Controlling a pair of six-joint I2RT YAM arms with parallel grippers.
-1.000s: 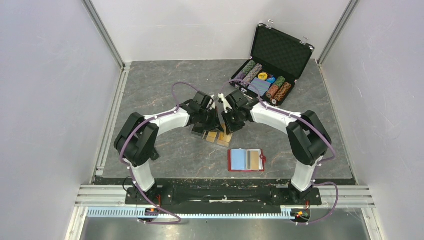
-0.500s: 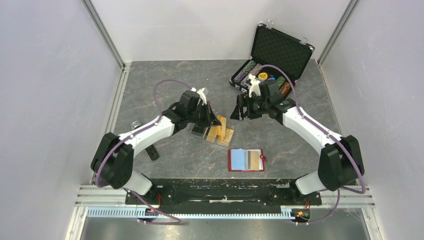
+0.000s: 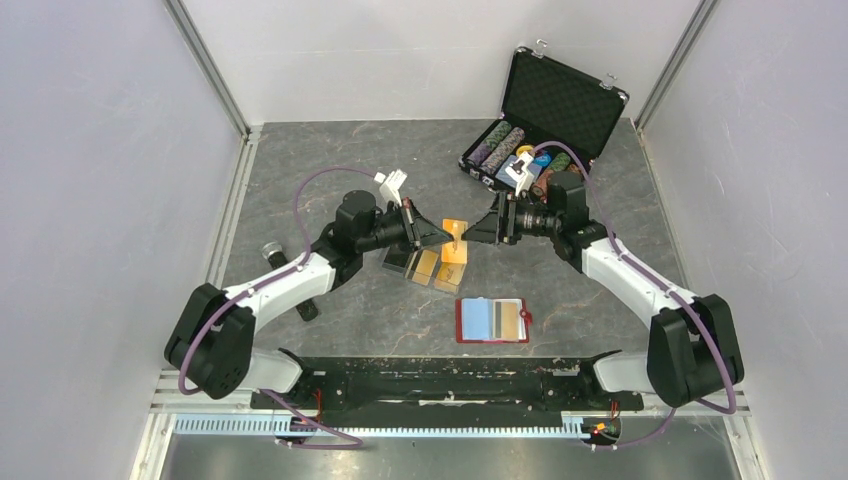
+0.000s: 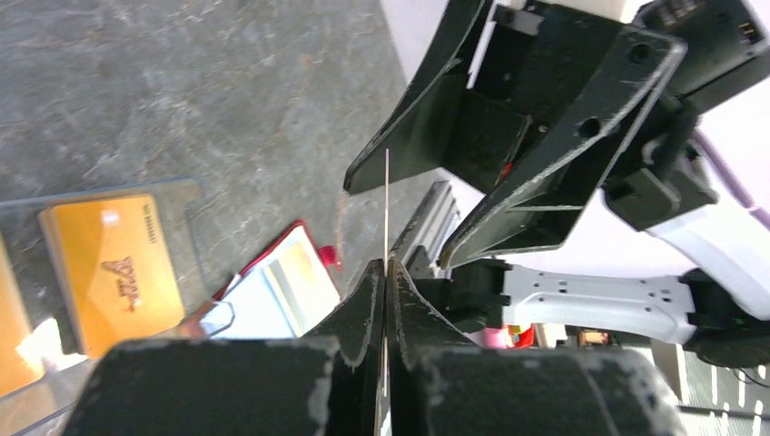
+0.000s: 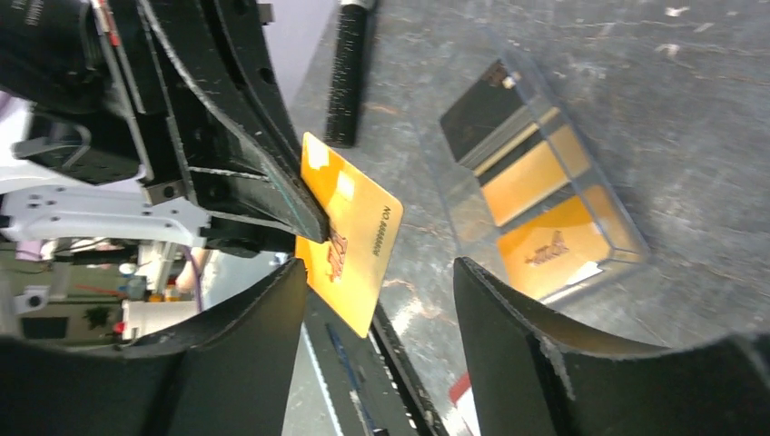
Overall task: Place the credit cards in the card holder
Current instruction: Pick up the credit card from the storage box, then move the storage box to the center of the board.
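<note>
The left fingers [image 4: 383, 277] are pinched tight on the left edge of an orange card [image 5: 350, 232], holding it roughly flat in the air above the tabletop [image 3: 330, 170]. The right fingers [image 3: 474, 236] point straight at them, spread wide, with the card's free end between the two tips. It looks clear of both, though the angle makes contact hard to judge. Just below the meeting point lies a clear tray [image 5: 626, 236] with more cards [image 5: 527, 177] laid flat in it, black, gold and orange. The red card holder [image 3: 480, 320] lies open on the tabletop, nearer the arm bases and apart from the tray. An open chip case [image 3: 560, 100] sits at the far right.
</note>
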